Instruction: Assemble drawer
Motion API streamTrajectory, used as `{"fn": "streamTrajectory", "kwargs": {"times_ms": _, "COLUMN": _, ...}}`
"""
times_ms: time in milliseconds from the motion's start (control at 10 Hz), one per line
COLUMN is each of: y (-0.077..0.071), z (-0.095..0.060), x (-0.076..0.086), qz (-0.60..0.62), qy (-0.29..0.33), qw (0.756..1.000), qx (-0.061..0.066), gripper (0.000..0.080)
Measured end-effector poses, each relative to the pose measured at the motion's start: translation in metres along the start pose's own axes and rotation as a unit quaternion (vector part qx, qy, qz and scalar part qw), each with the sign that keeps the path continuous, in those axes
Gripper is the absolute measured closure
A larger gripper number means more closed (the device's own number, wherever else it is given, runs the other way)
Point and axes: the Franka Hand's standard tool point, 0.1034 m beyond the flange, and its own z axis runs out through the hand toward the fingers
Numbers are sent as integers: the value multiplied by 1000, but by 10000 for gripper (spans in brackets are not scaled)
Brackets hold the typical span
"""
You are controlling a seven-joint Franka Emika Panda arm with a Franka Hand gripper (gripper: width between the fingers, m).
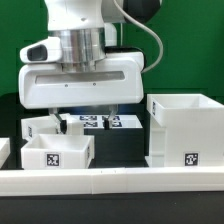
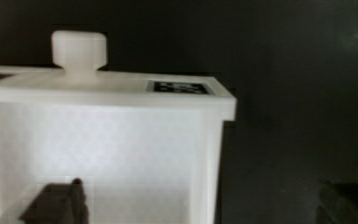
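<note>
- Overhead, the arm's white gripper [image 1: 85,112] hung low above the middle of the black table [image 1: 125,145], with a green backdrop [image 1: 15,50] behind.
- Shell [image 1: 185,125] of the drawer: stood at the exterior view's right, open side up, one square tag [image 1: 193,158] low on its near wall. It was well apart from the gripper.
- Front tray [image 1: 55,152]: at the exterior view's left, open upward, a tag on its near face. It sat close behind the long border rail [image 1: 110,180] running along the front.
- Rear tray [image 1: 38,128]: just behind the front tray, partly under the gripper's broad body. I could not tell whether the two trays touched.
- Marker board [image 1: 100,122]: flat on the table beneath the gripper, a row of tags showing.
- Wrist view: a knobbed tray [image 2: 105,140] filled most of the near ground, white and blurred. Its knob [image 2: 78,50] stood up at the far edge, with printed tags [image 2: 185,88] on the strip beside it. I could not say for sure which of the two trays this was.
- Gripper [image 2: 202,200] in that view: the two dark fingertips [image 2: 60,200] were well apart, jaws spread wide. One tip showed against the tray's white face, the other over bare dark table past the tray's edge.
- Nothing was clamped between them. I could not make out whether the one tip touched the tray.
</note>
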Motion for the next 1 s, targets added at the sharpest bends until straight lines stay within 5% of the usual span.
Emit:
{"fn": "streamTrajectory", "kwargs": {"times_ms": 400, "y": 2, "z": 4, "x": -1, "qz": 1, "qy": -1, "qw": 1000, "qx": -1, "gripper": 151}}
{"fn": "streamTrajectory", "kwargs": {"times_ms": 1000, "y": 0, "z": 44, "x": -6, "qz": -5, "qy": -3, "qw": 1000, "qx": -11, "gripper": 151}}
